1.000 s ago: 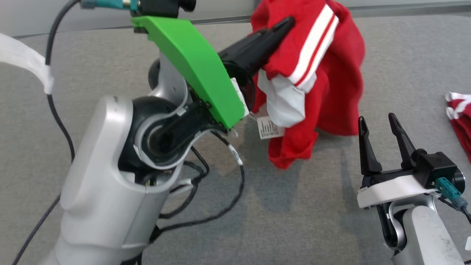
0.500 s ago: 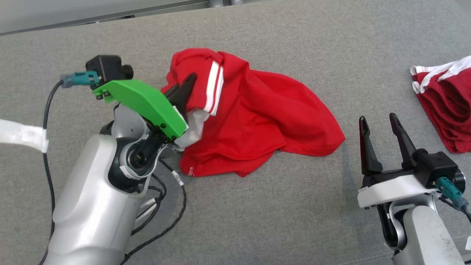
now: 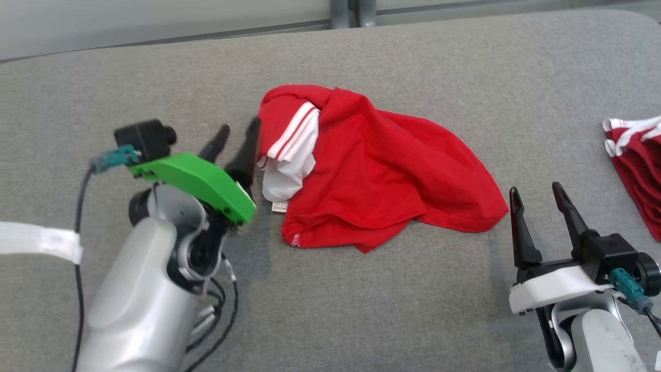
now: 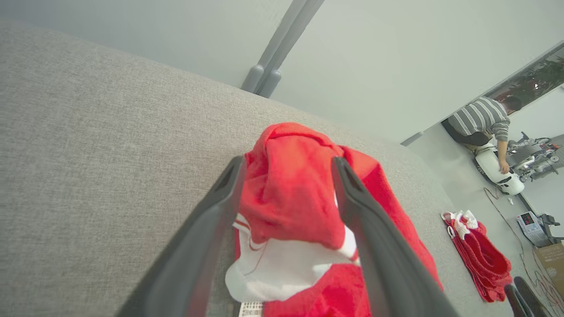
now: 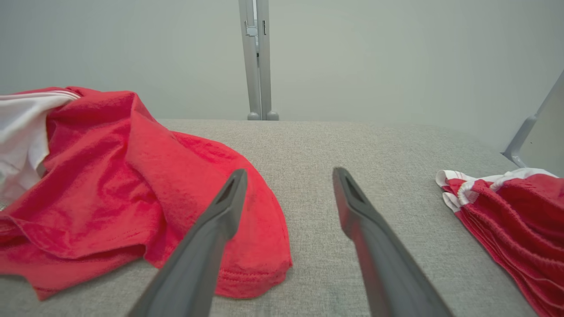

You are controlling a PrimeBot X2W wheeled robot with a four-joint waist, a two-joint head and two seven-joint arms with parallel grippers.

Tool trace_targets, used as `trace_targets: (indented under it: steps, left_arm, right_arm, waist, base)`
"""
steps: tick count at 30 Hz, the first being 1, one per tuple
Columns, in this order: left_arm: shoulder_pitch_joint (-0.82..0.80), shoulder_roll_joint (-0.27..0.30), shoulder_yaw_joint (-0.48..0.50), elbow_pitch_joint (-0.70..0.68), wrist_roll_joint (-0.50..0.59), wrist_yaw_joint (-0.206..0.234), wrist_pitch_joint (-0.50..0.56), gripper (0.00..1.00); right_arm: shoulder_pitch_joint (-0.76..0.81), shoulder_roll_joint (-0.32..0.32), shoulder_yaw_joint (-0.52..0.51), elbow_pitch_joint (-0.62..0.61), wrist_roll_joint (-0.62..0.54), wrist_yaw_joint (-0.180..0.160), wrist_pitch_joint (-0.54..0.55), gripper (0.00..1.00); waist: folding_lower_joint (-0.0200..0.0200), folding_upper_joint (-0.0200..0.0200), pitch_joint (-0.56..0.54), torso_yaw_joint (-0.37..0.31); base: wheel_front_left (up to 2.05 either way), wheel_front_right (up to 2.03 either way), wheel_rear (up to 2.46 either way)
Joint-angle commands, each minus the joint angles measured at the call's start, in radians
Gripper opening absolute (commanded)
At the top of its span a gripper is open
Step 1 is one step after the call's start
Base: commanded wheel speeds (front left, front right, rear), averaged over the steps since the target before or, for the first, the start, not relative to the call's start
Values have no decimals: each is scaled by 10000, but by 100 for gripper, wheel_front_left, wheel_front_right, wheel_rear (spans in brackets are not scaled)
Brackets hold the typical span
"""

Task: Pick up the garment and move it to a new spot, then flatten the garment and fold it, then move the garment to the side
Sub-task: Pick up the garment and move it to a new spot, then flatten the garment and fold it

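garment: lies crumpled in a loose heap near the middle of the desk, neither flattened nor folded.
look: bright red knit shirt; white panel and a white-striped red band bunched at the left end; rises in a rumpled fold there; spreads flatter toward the right and ends in a rounded lobe; stitched hem along the near edge.
label: small, white, pokes out at the near-left edge under the white panel.
left pincer: fingers spread apart, grasping nothing; sits just left of the white panel; right finger right beside the cloth, contact unclear; in the left wrist view, frames the raised red fold.
right pincer: fingers wide apart, empty; near right, just beside the rounded lobe, apart from it.
desk cover: grey woven fabric.
second red pile: red with white trim, at the right edge, well apart from the garment.
person: striped top, bends over a white machine, far right in the left wrist view.
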Motion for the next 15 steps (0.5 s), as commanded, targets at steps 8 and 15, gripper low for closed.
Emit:
trace_targets:
  steps: [8,15]
  left_arm:
    - [1385,-72,-769,-1011,-32,-180,444,100]
    - [1277,-170,-1058,-1038,82,-163,596,100]
  right_arm:
    - [198,-23,21,-39,-253,-3,-31,100]
    - [33,-27,184,-114,-287,-3,-31,100]
  waist:
    - [0,81,-401,579]
    - [0,81,-33,364]
  base:
    - [0,0,0]
    - [0,0,0]
